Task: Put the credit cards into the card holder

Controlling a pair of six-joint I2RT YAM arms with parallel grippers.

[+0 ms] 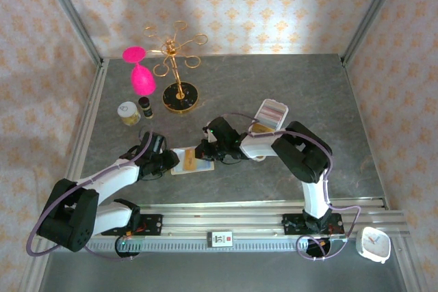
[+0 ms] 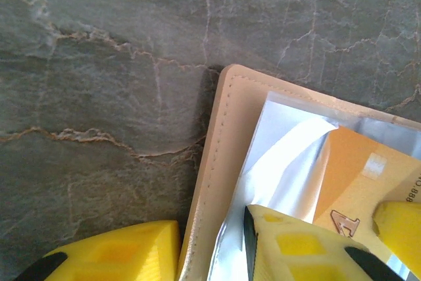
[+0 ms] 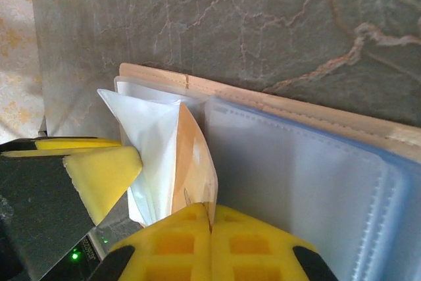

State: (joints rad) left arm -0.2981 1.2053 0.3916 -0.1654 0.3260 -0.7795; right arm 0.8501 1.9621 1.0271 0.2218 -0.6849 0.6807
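My right gripper (image 3: 210,218) clamps the orange plastic credit card (image 3: 194,156) at the mouth of a clear sleeve (image 3: 151,136) in the beige stitched card holder (image 2: 220,162) on the desk (image 2: 99,64), left gripper (image 2: 210,228) narrowly parted astride its edge, and I worry the floppy sleeve buckles, jamming the card.

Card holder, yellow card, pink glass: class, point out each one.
card holder (image 2: 216,182), left wrist view, stitched beige border
yellow card (image 2: 358,172), left wrist view, bare face
pink glass (image 1: 142,81), top external view, bowl
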